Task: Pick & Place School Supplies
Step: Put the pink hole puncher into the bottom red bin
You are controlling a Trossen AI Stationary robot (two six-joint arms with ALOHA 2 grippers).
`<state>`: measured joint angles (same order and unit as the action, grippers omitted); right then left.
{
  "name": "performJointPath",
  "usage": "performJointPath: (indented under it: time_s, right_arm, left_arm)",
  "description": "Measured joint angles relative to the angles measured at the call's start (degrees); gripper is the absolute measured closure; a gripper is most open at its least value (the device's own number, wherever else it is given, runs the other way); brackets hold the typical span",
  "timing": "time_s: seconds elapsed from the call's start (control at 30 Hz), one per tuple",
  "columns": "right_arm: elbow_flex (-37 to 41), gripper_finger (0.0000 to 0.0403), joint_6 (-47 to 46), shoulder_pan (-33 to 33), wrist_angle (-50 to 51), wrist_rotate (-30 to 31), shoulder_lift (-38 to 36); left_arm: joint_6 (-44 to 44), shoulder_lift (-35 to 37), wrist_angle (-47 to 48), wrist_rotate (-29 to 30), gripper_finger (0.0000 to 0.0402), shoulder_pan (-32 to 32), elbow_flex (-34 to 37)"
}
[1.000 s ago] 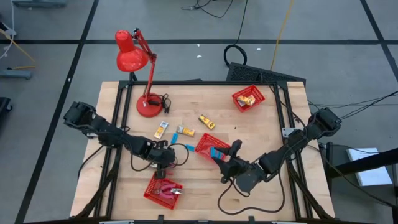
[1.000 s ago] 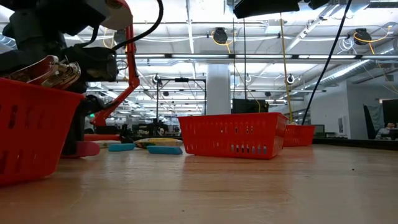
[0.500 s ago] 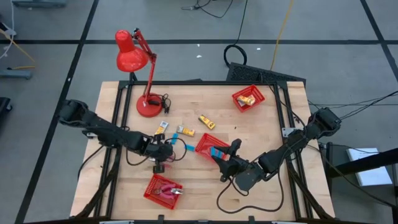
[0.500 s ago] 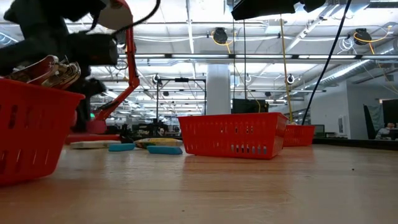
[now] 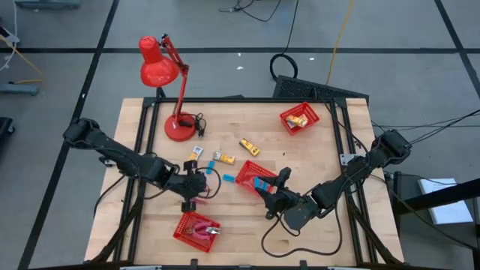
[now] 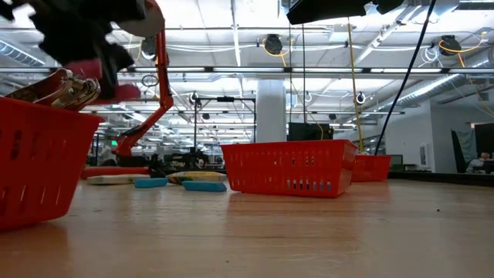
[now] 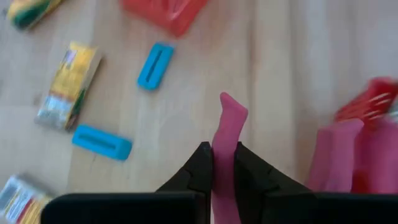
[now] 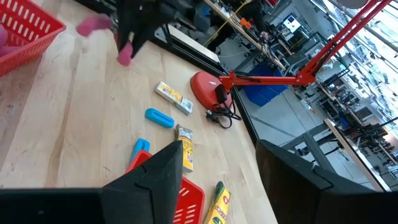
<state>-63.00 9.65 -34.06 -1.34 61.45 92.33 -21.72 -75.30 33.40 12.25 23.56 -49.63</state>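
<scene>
Left gripper (image 7: 219, 163) pinches a pink-handled tool (image 7: 227, 127) between its fingers, the handle sticking out past the tips. Change: a second ago this gripper was low at the table near the front red basket (image 5: 196, 229); now it is lifted, tool clear of the wood and up in the air (low view shows it raised above that basket's rim). Means pick done, the carry is next, I judge. The front basket, already holding pink-handled tools, sits just beside and below the gripper. Blue blocks (image 7: 155, 65) and a yellow packet (image 7: 68, 84) lie loose on the table beyond the fingertips. Right gripper (image 5: 283, 180) waits with fingers spread, nothing between them, at the middle red basket (image 5: 249, 172).
</scene>
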Motion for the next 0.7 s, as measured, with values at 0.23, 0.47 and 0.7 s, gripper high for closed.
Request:
performJointPath:
  time_s: [0.23,0.47,0.7]
  right_arm:
    - [0.0,0.0209,0.0,0.0,-0.1,-0.1,0.0]
    - [0.0,0.0209,0.0,0.0,-0.1,-0.2,0.0]
    - [0.0,0.0209,-0.1,0.0,0.3,-0.2,0.0]
  left_arm:
    - [-4.1,-0.2,-1.7,1.2,0.0367,4.4,-3.1]
    - [-7.9,-0.6,-11.9,3.2,0.0367,9.1,-3.2]
    - [-11.5,-2.9,-16.6,7.4,0.0367,13.3,-3.2]
